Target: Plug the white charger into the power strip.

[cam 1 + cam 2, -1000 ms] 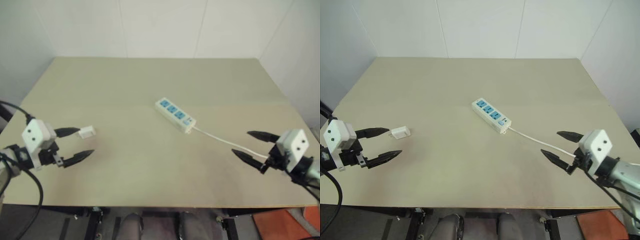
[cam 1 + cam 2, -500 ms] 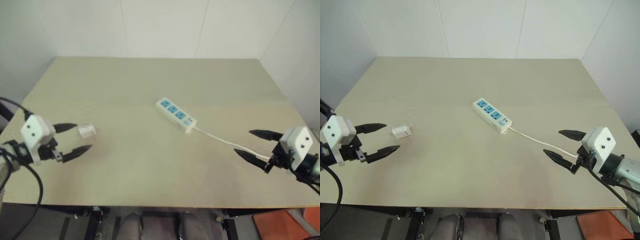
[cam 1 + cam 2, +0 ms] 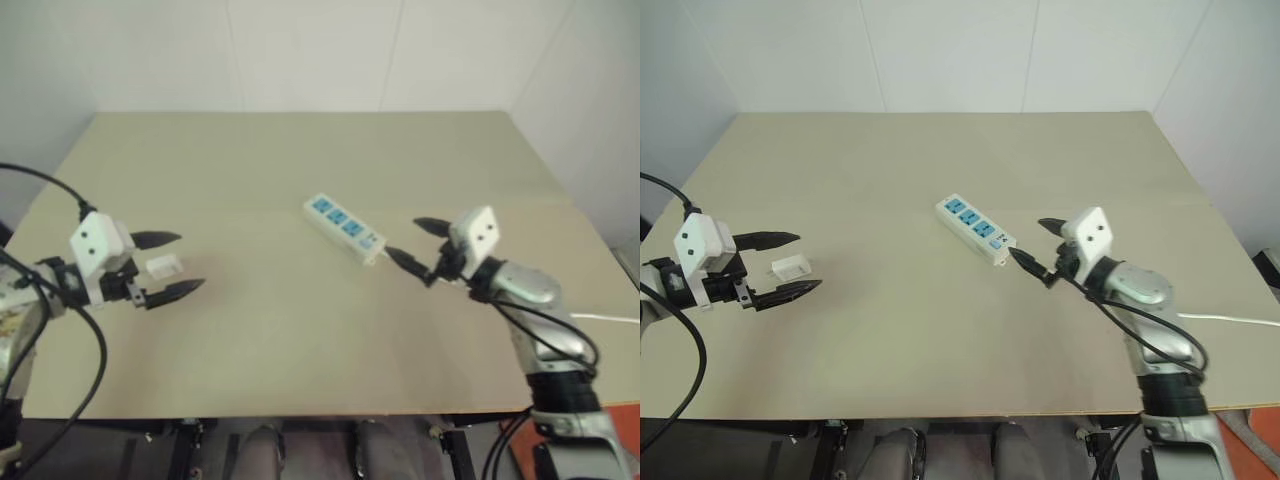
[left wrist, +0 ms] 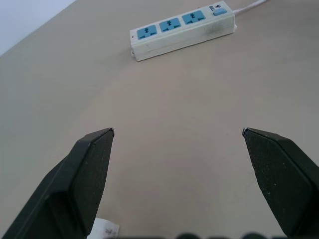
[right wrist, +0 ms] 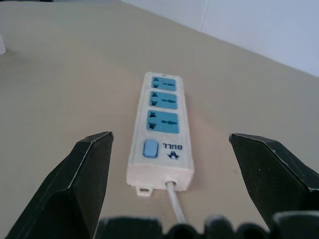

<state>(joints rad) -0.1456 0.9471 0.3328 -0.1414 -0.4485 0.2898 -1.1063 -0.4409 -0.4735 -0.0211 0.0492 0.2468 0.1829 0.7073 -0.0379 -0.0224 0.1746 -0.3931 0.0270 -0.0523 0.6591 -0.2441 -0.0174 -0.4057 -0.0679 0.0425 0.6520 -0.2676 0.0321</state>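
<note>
The white charger [image 3: 163,266] lies flat on the table at the left, between the two spread fingers of my open left gripper [image 3: 190,262]; a corner of the charger [image 4: 103,231] shows by one finger in the left wrist view. The power strip [image 3: 345,228] lies slanted at mid-table, with three blue sockets and its blue switch [image 5: 150,149] at the near right end. My open right gripper [image 3: 402,238] hovers just right of that end, its fingers [image 5: 89,174] spread to either side of the strip [image 5: 160,127] and holding nothing.
The strip's thin white cord [image 5: 175,198] leaves its switch end, passes under my right arm and shows again at the table's right edge [image 3: 1230,320]. The beige table [image 3: 300,340] meets white walls at the back and right.
My right arm has swung in from the table's right front to the strip's switch end. The left gripper has edged forward, so the charger sits further between its fingers. Both stay open.
</note>
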